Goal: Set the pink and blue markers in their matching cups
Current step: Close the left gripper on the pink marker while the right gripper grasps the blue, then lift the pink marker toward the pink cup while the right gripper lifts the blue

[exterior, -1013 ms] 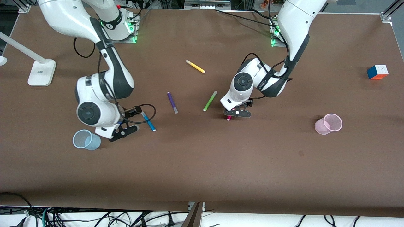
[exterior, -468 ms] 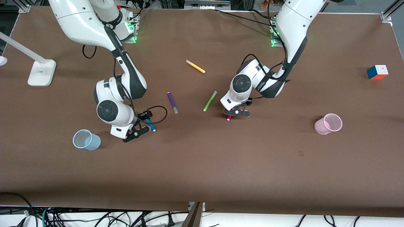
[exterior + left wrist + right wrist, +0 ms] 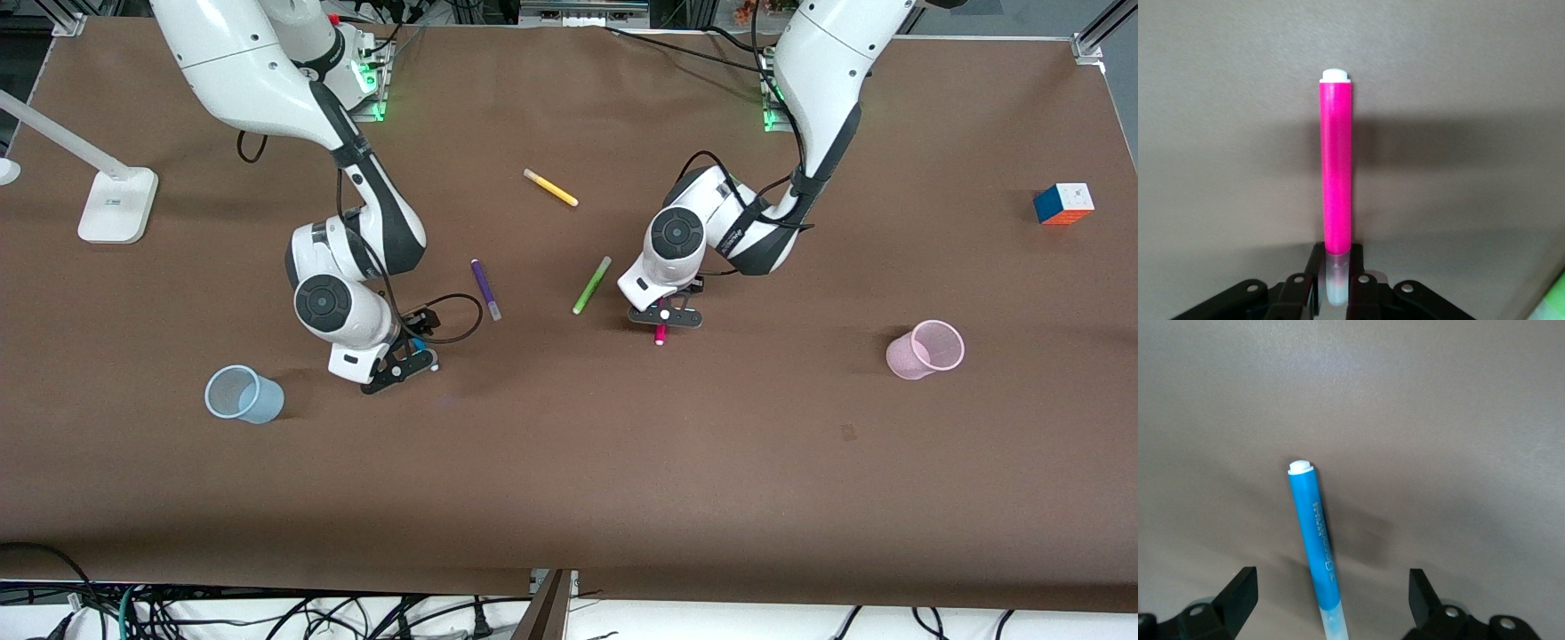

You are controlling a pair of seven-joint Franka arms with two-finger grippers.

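Note:
My left gripper [image 3: 663, 316] is shut on the pale cap of the pink marker [image 3: 660, 335], low over the middle of the table. In the left wrist view the marker [image 3: 1337, 167] points away from the gripper [image 3: 1336, 270], white end outermost. My right gripper [image 3: 400, 368] is open, low over the blue marker [image 3: 417, 343], which is mostly hidden under it. In the right wrist view the blue marker [image 3: 1315, 533] lies on the table between the spread fingers [image 3: 1238, 593]. The pale blue cup [image 3: 242, 395] stands toward the right arm's end. The pale pink cup [image 3: 926, 349] stands toward the left arm's end.
A purple marker [image 3: 485, 289], a lime green marker [image 3: 591, 284] and a yellow marker [image 3: 550, 188] lie mid-table. A colour cube [image 3: 1063, 204] sits at the left arm's end. A white lamp base [image 3: 116, 206] stands at the right arm's end.
My right arm has come down lower over the blue marker. My left gripper has shifted slightly and the pink marker's free end has turned with it.

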